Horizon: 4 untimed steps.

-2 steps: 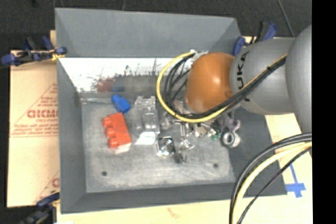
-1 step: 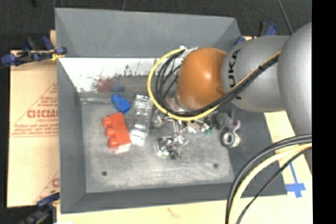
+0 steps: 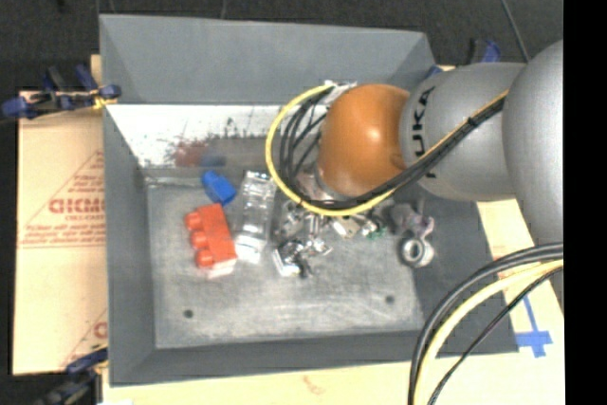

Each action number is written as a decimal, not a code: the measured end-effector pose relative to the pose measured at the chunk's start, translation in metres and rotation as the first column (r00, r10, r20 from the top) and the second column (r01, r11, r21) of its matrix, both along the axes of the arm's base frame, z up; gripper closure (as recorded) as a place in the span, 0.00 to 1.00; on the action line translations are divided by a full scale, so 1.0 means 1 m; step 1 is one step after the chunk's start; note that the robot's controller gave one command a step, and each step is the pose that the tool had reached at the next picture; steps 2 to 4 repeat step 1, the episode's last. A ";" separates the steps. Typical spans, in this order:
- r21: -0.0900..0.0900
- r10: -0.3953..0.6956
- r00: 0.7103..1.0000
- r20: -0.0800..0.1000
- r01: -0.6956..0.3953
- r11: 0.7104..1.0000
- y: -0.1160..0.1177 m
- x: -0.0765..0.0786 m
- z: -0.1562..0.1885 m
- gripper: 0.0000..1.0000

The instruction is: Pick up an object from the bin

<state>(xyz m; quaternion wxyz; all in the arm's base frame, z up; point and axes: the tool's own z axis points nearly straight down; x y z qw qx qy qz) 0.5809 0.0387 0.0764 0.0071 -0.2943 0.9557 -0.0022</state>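
target: small shiny clutter (image 3: 300,253) mid-bin (image 3: 266,62), just below claw (image 3: 308,225) | claw: open or closed, cannot tell, orange wrist cover (image 3: 360,139) hides it | neighbours: clear plastic piece (image 3: 254,202) touching left, red block (image 3: 211,240) beyond, grey rings (image 3: 413,238) right | advice: descend straight, take one piece, spare the clear one

My arm reaches in from the rt, orange wrist cover (image 3: 360,147) over the mid of the bin (image 3: 285,303), gripper (image 3: 302,247) low near the floor. Just left: clear plastic pc (image 3: 254,202), blue pc (image 3: 218,187), red block (image 3: 211,240). Grey ring-like thing (image 3: 414,248) lies to the rt.
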 end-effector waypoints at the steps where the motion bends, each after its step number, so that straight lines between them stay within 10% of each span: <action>1: 0.000 0.152 0.988 -0.004 -0.152 0.988 0.028 -0.036 0.149 1.00; 4: 0.000 0.152 0.988 -0.004 -0.152 0.988 0.028 -0.036 0.149 1.00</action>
